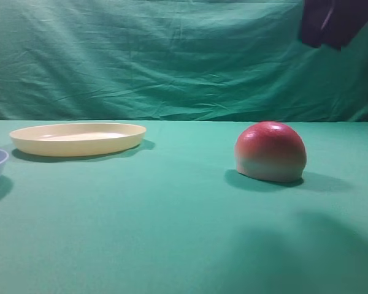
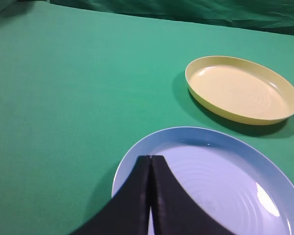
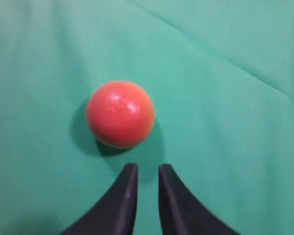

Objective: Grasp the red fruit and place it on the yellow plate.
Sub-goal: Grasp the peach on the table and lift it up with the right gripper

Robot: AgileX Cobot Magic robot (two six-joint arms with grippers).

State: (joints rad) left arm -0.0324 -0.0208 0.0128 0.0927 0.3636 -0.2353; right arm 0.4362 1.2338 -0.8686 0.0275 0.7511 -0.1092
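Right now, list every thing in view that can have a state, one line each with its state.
red fruit: resting flat side down on the green cloth, not held, apart from both plates.
yellow plate: upright on the cloth, nothing in it.
light blue dish: upright, nothing in it, under the left gripper.
left gripper: shut, holding nothing.
right gripper: slightly open, above the cloth, short of the fruit.
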